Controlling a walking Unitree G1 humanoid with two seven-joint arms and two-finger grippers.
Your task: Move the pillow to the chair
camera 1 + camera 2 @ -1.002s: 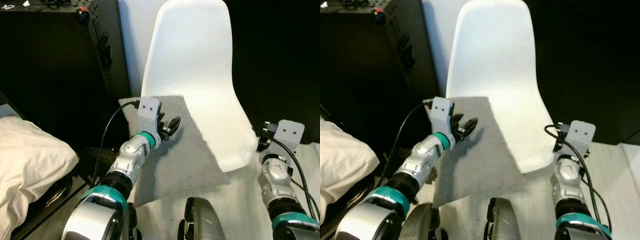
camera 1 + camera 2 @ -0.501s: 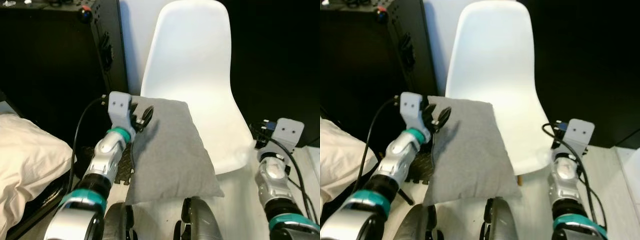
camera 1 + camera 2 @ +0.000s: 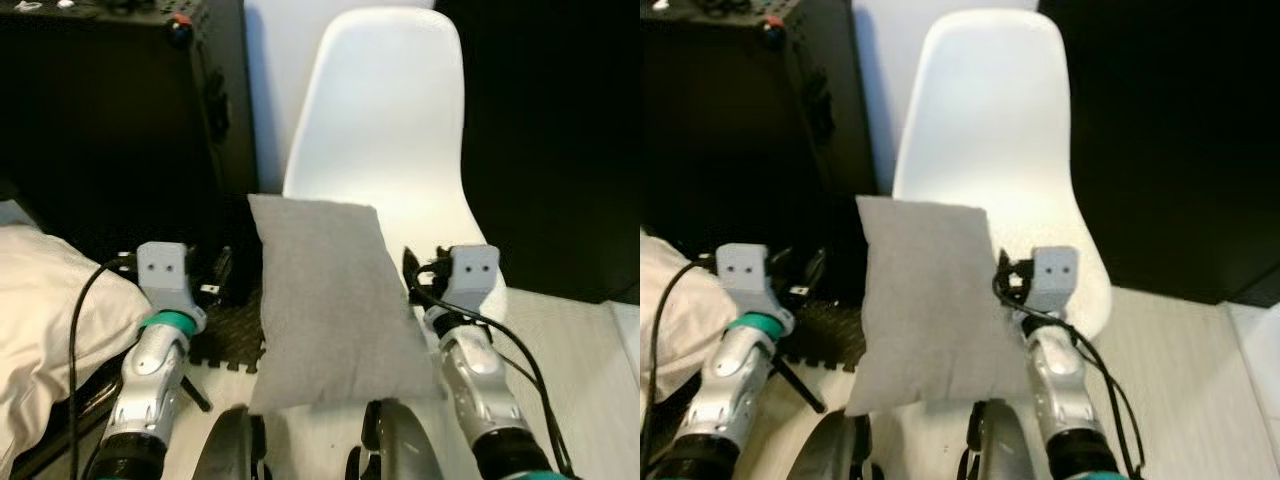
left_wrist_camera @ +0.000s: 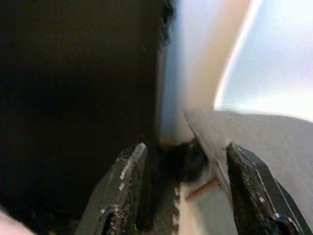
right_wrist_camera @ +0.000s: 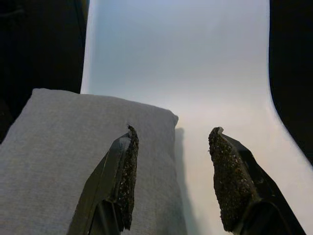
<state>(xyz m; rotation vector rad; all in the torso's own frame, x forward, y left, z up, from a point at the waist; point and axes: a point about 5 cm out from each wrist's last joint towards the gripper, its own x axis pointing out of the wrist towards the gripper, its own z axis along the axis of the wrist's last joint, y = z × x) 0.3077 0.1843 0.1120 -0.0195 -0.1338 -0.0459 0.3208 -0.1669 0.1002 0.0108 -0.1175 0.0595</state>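
Released grey pillow [image 3: 330,300] now on white chair [image 3: 385,140], left end effector [image 4: 183,183] withdrawn, right end effector [image 5: 172,183] beside it, both open.

You have one grey rectangular fabric pillow [image 3: 330,300], one white moulded plastic chair [image 3: 385,130], one cream-coloured rumpled cloth bundle [image 3: 45,320], one tall black cabinet [image 3: 120,110] and one black ridged floor mat [image 3: 225,350]. You also have two grippers: the left gripper [image 4: 183,191] and the right gripper [image 5: 173,183].
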